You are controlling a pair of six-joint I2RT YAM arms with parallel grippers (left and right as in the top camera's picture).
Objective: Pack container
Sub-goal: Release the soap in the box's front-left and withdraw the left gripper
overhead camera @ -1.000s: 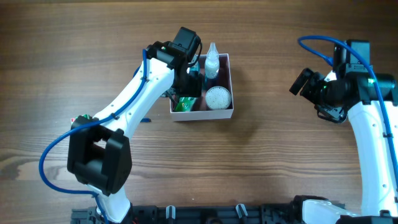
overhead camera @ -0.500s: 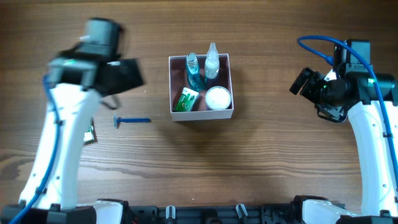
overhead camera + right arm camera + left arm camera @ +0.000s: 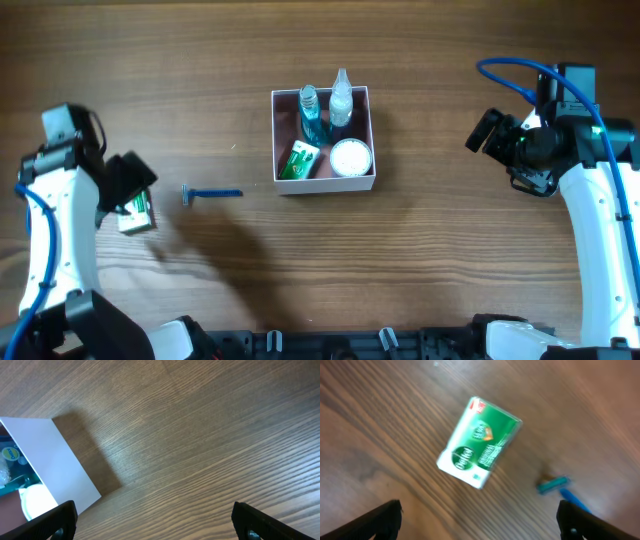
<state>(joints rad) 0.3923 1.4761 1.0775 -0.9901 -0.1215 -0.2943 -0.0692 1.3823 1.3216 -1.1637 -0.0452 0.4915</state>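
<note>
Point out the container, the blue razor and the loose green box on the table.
container [image 3: 330, 184], overhead view, front white wall.
blue razor [image 3: 218, 194], overhead view, middle of handle.
green box [image 3: 480, 442], left wrist view, printed top face.

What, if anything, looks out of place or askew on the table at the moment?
Nothing looks spilled or damaged. Two items lie loose to the left of the container: a blue razor and, farther left, a green box lying skewed to the wood grain. Inside the container, a green packet sits at a slant.

Even light falling; white-walled square container casting dark shadow on brown wooden table. Left wrist view blurring, green cardboard packet smearing.
</note>
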